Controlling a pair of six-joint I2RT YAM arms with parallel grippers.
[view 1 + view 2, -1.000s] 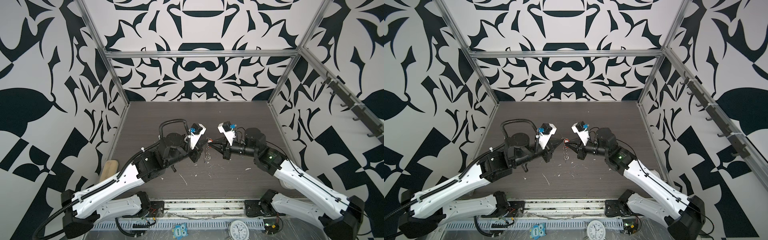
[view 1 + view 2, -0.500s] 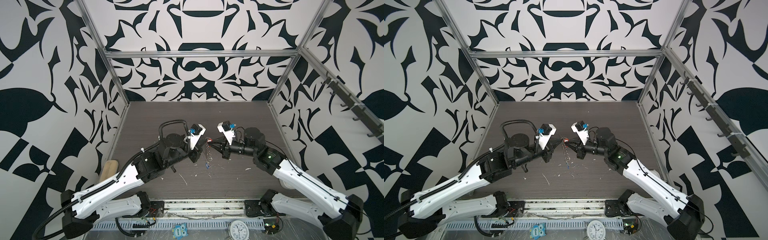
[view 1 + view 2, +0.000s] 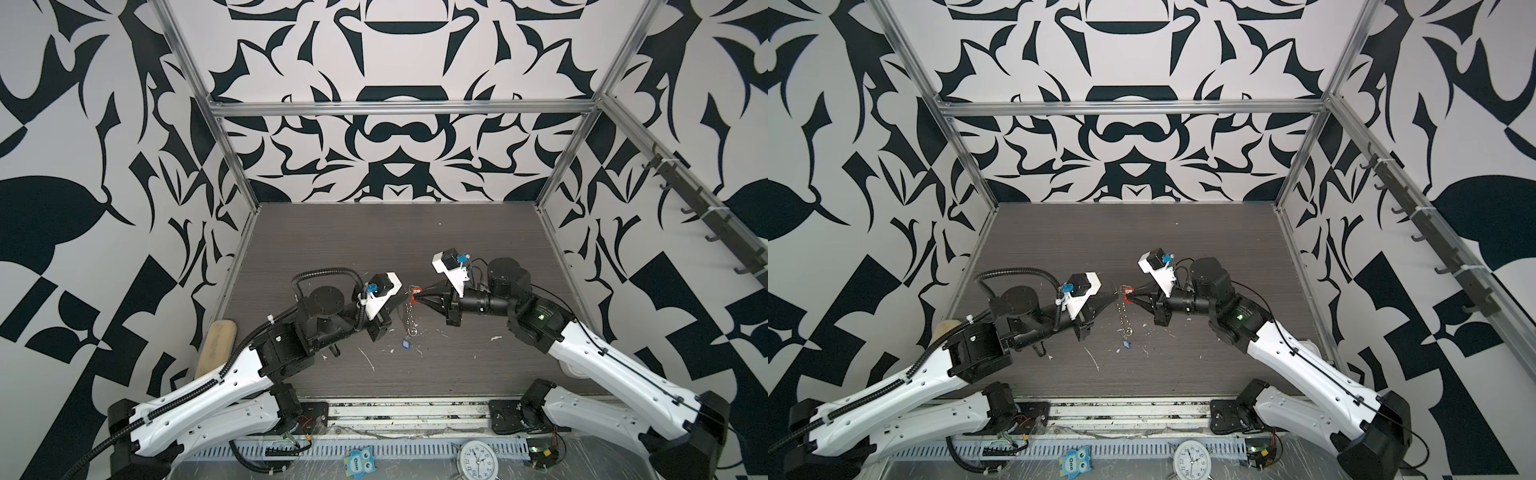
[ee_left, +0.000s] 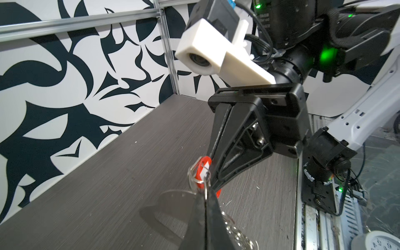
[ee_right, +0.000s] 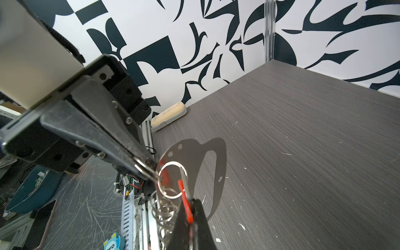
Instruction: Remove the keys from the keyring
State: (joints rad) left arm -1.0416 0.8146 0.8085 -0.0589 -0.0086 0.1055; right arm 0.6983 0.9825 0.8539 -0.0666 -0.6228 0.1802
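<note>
Keyring [image 5: 188, 151] hangs between the two pincer tips, left pincer [image 5: 152, 172] clamped tight on a small ring [image 5: 140, 166] at its edge as anchor, right pincer [image 4: 214, 186] pinched on the red key [image 4: 202, 164], so we judge a pull-apart is intended.

The red key tag [image 4: 202, 167] has a white label window; the blue key tag [image 3: 406, 343] hangs from the chain's lower end. Keyring [image 5: 184, 151] – silver, rings too. Desk [image 3: 374, 249] is dark grey woodgrain; walls [image 3: 395, 62] – black-and-white leafy pattern.
</note>
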